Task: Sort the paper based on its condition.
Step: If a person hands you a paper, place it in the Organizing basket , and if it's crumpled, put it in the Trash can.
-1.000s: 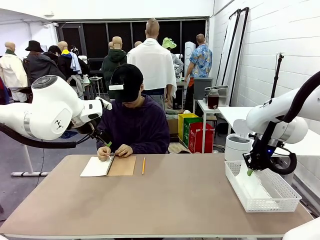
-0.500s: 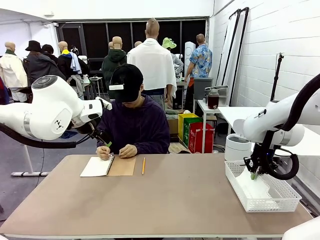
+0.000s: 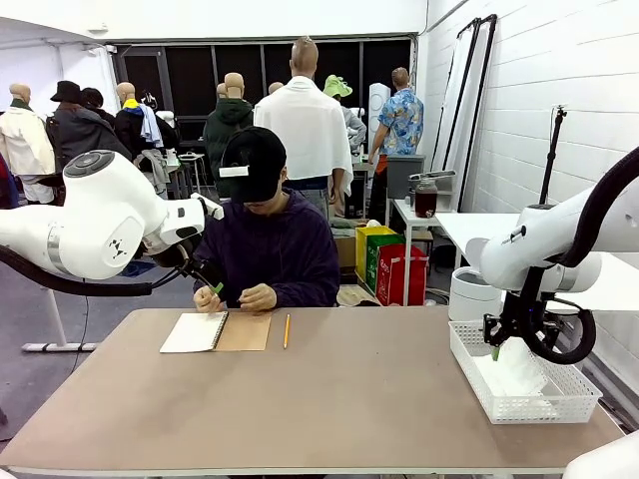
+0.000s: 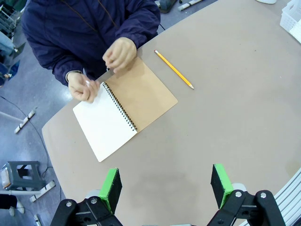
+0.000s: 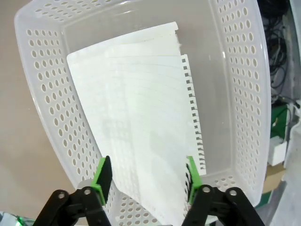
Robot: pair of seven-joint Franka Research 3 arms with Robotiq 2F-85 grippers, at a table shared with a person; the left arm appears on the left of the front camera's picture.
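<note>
Several white sheets of paper [image 5: 141, 113] with torn perforated edges lie slanted inside the white mesh basket [image 5: 42, 94] at the table's right end [image 3: 534, 409]. My right gripper [image 5: 147, 176] hangs open just over them, the lower end of the paper [image 3: 514, 371] running under its green pads. In the front view that right gripper [image 3: 495, 349] dips into the basket's far-left part. My left gripper [image 4: 165, 188] is open and high above the table, looking down on a spiral notebook [image 4: 124, 110] that the person's hands [image 4: 117, 52] work at. In the front view the left gripper [image 3: 215, 289] hovers by those hands.
A yellow pencil [image 4: 174, 69] lies right of the notebook [image 3: 217, 331]. A white cylindrical container [image 3: 471, 294] stands beyond the basket. The wide brown tabletop [image 3: 349, 399] stretches between notebook and basket.
My right gripper dipped toward the basket, then shifted slightly left over it. The sheet now stands up higher at its near end. The left arm has stayed still.
</note>
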